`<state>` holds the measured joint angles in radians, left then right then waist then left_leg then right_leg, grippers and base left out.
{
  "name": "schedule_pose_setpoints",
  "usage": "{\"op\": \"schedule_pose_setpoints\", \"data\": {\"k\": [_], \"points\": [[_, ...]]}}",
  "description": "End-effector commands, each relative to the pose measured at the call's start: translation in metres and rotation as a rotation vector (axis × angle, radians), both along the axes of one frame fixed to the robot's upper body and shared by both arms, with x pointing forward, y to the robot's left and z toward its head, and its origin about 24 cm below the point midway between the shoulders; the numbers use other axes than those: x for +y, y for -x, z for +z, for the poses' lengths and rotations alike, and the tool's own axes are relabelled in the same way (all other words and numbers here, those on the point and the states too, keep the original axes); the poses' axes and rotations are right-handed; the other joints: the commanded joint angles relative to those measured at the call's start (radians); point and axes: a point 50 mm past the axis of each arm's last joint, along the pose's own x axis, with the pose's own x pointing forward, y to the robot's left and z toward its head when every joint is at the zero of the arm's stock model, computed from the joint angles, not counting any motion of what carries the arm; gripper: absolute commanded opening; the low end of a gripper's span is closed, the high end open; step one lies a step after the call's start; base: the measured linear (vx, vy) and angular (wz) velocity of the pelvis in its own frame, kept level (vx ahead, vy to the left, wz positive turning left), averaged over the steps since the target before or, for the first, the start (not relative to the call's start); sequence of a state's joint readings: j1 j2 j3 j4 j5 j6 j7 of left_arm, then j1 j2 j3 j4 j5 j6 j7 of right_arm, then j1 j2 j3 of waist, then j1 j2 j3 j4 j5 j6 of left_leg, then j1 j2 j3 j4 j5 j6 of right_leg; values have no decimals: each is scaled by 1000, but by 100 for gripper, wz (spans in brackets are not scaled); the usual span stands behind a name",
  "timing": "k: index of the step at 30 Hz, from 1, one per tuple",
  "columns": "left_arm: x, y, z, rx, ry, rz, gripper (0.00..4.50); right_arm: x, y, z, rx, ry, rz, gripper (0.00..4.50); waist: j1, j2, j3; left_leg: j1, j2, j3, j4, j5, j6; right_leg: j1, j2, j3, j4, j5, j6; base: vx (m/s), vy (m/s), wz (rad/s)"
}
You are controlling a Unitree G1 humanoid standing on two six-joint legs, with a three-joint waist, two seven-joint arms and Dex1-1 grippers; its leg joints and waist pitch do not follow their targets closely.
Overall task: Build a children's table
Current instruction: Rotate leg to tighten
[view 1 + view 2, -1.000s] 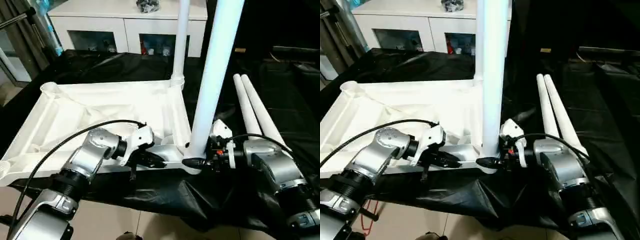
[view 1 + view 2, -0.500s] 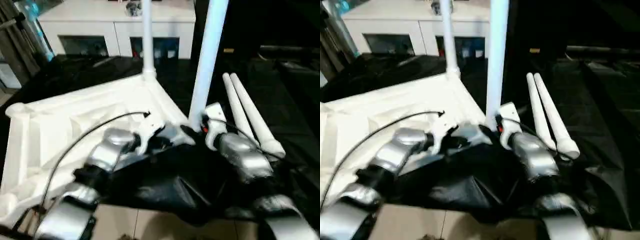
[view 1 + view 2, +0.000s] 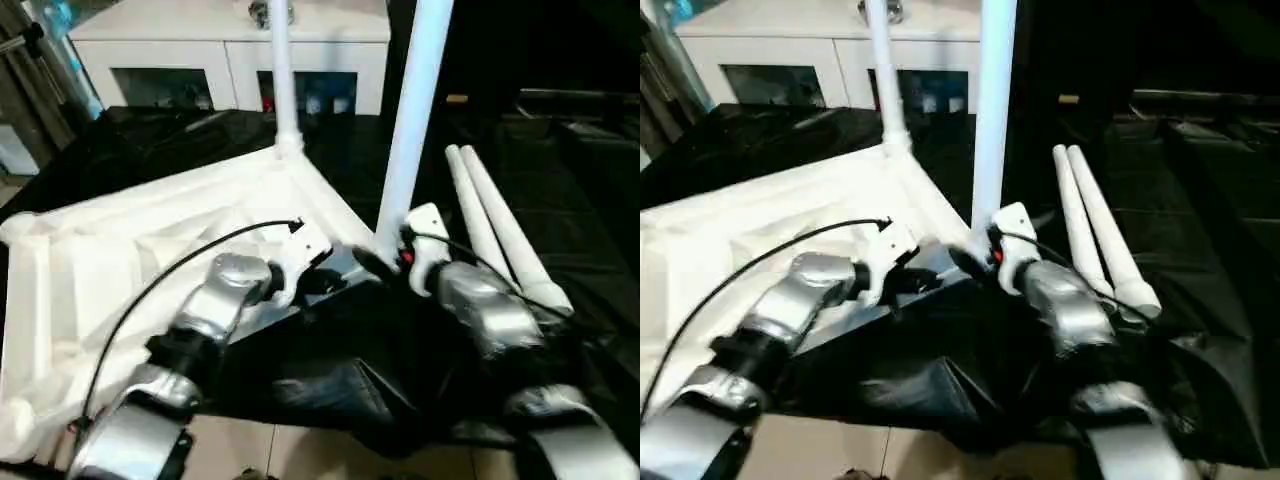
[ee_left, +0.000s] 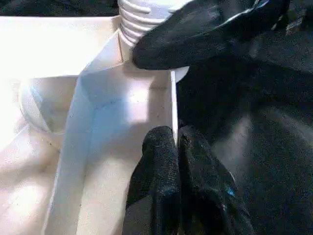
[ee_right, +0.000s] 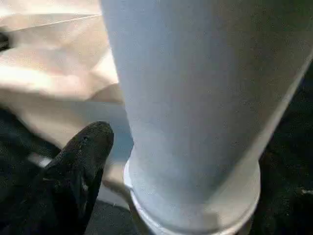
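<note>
The white tabletop [image 3: 120,260] lies upside down on black cloth, ribs showing. One white leg [image 3: 281,80] stands in the far corner socket. A second leg [image 3: 408,120] stands upright in the near corner socket. Two more legs [image 3: 495,225] lie side by side on the cloth to the right. My left gripper [image 4: 173,139] is shut on the tabletop's thin rim, close to that near corner. My right gripper [image 3: 375,262] straddles the base of the near leg. One of its fingers [image 5: 83,161] stands a little off the tube, so the jaws are open.
A white cabinet [image 3: 230,40] with glass-fronted compartments stands behind the work. Black cloth [image 3: 380,350] covers the surface and hangs in folds over the near edge. A black cable loops over my left forearm [image 3: 215,300].
The tabletop has swung, its far leg now further left and its near edge slanted. My right fingers have eased away from the near leg's base. The left grip on the rim is unchanged.
</note>
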<state>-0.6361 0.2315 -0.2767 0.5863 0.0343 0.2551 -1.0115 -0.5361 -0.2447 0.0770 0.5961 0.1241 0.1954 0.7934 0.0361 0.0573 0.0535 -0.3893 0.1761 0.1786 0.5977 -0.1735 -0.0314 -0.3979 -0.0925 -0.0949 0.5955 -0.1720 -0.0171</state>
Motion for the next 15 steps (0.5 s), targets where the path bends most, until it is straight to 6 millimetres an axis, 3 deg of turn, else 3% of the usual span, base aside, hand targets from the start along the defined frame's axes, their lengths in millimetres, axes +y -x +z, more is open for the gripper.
{"op": "schedule_pose_setpoints", "data": {"k": [1, 4, 9, 15], "points": [[-14, 7, 11, -30, 35, -144, 0, 15, 14, 3, 38, -42, 227, 406, 4, -9, -76, 15, 53, -13, -61, -169, 116, 55, -59, 48, -61, -123, -254, 0, 0, 0], [-8, 14, 13, -18, 49, -251, 0, 0, 22, 7, 55, -23, 316, 406, 13, -9, -73, 18, 56, -15, -65, -216, 95, 55, -62, 48, -69, -198, -241, 0, 0, 0], [-3, 20, 11, 17, 32, -308, 0, -10, 33, 8, 109, -14, 405, 406, 19, -9, -69, 21, 58, -15, -69, -241, 78, 51, -61, 51, -74, -251, -228, 0, 0, 0], [3, 25, 12, 43, 25, -362, 0, -15, 45, 6, 147, 29, 472, 355, 22, -8, -70, 21, 58, -17, -71, -240, 62, 50, -62, 52, -74, -258, -220, 0, 0, 0]]}}
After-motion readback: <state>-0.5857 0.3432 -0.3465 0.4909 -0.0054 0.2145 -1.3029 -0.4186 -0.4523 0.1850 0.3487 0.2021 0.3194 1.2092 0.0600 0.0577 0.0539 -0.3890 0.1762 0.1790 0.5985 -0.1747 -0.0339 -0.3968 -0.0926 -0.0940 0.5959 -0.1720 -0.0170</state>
